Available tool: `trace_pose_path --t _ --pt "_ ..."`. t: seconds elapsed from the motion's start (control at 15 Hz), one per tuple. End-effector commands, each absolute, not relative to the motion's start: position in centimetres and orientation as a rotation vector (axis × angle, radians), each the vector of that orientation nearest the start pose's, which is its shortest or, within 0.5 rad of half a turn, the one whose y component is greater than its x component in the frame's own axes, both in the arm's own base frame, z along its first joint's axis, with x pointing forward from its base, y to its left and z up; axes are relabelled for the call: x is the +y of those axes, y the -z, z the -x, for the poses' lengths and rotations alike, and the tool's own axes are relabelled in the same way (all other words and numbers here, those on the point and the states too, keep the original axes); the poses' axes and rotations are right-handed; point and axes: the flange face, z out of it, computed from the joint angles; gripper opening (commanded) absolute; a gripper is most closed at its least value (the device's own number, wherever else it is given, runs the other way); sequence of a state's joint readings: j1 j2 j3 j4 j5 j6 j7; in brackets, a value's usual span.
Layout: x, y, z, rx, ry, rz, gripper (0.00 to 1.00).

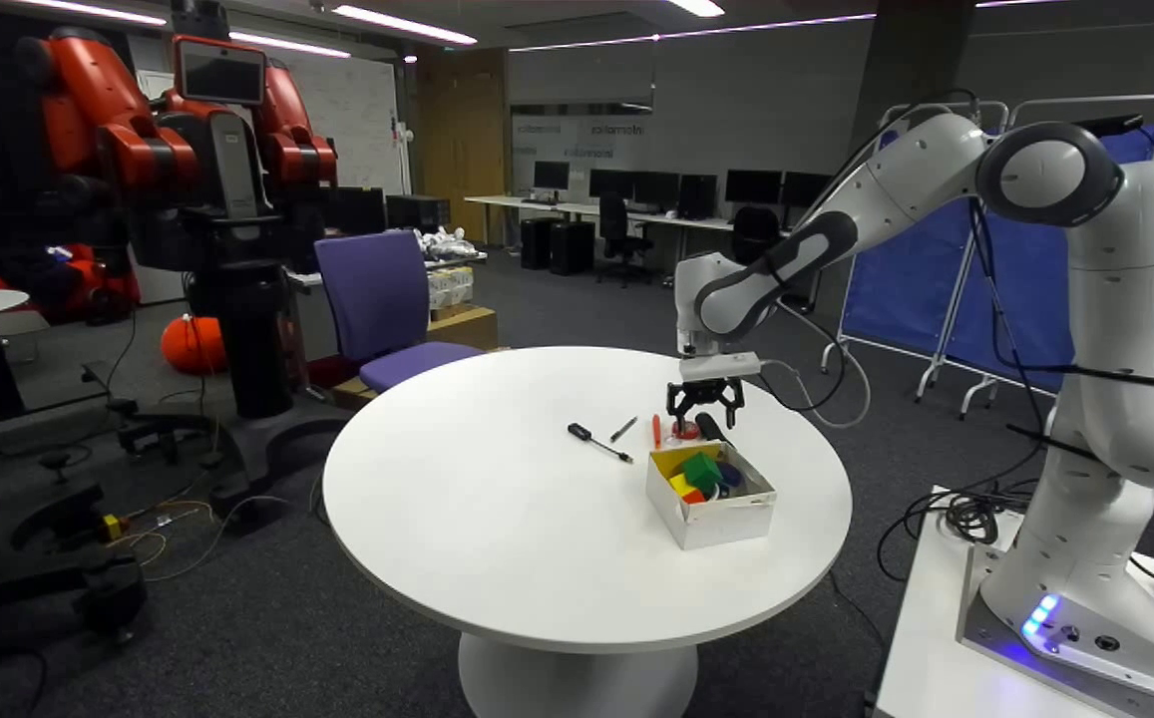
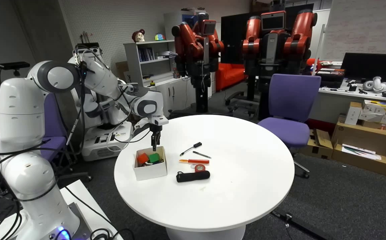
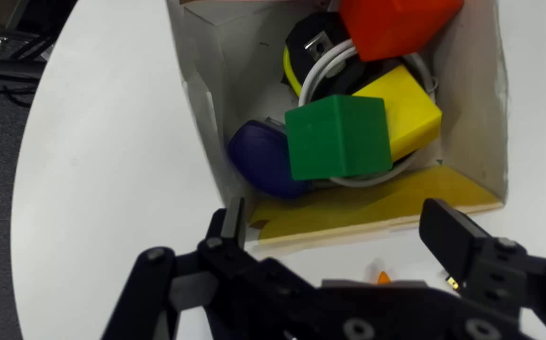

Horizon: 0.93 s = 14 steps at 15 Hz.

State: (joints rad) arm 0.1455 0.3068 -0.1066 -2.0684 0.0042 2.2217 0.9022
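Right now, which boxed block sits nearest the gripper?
The green block; the yellow block and red block lie farther from the gripper in the wrist view.

Your gripper [image 3: 335,215] hangs above the white cardboard box [image 2: 150,173], with open air between its spread jaws and over the box's uncovered top. The upright walls block you from sliding in sideways. Inside the box, the green block [image 3: 339,137], yellow block [image 3: 412,118] and red block [image 3: 395,28] crowd the space, leaving you a small bare patch by one wall. Outside the box, a narrow strip of tabletop [image 2: 172,166] separates it from the pen-like red tool [image 2: 198,161]. The tape roll [image 2: 196,168] and black pouch [image 2: 193,176] are low obstacles beyond. Past these, away from the box, you have broad open tabletop.
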Motion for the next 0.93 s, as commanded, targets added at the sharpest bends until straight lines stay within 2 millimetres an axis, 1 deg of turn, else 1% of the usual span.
trace_pose_path --t 0.0,0.07,0.27,0.4,0.53,0.67,0.73,0.87 --pt "-1.3 -29.7 -57.0 1.512 -0.117 2.939 1.00" --pt "-2.6 -30.0 -57.0 1.536 -0.093 2.952 1.00" --pt "-7.3 -30.6 -57.6 1.680 0.054 2.857 1.00" --pt "-10.6 -30.6 -57.9 1.760 0.127 2.801 1.00" --pt "-13.7 -30.3 -57.6 1.775 0.193 2.801 1.00" --pt "-16.6 -29.3 -57.5 1.756 0.232 2.798 1.00" --pt "-17.7 -28.8 -57.3 1.751 0.245 2.784 1.00" --pt "-19.6 -27.1 -57.1 1.707 0.281 2.773 1.00"
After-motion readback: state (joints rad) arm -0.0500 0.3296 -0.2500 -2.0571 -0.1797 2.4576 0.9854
